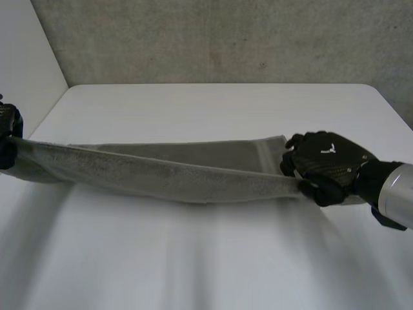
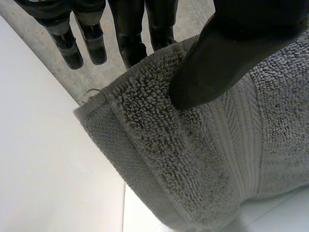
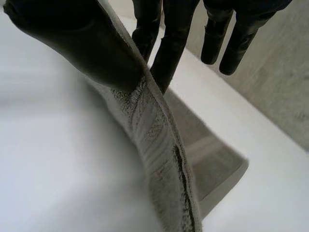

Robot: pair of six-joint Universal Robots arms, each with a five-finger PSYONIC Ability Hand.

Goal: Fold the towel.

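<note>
Left hand (image 1: pixel 8 134) at 9 o'clock pinches one end of the grey towel (image 1: pixel 161 169); I see right hand (image 1: pixel 326 165) at 3 o'clock pinching the other end over the white table (image 1: pixel 213 265).

- I've got a white table (image 1: pixel 213 258) w/ matte top & rounded far corners.
- Behind it: grey concrete wall (image 1: pixel 226 39), speckled.
- Far left: plain white panel (image 1: pixel 26 51), meets the wall at a vert. corner.

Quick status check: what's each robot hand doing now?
Left robot hand: shut on the towel, pinching one end.
Right robot hand: shut on the towel, pinching the other end.
</note>
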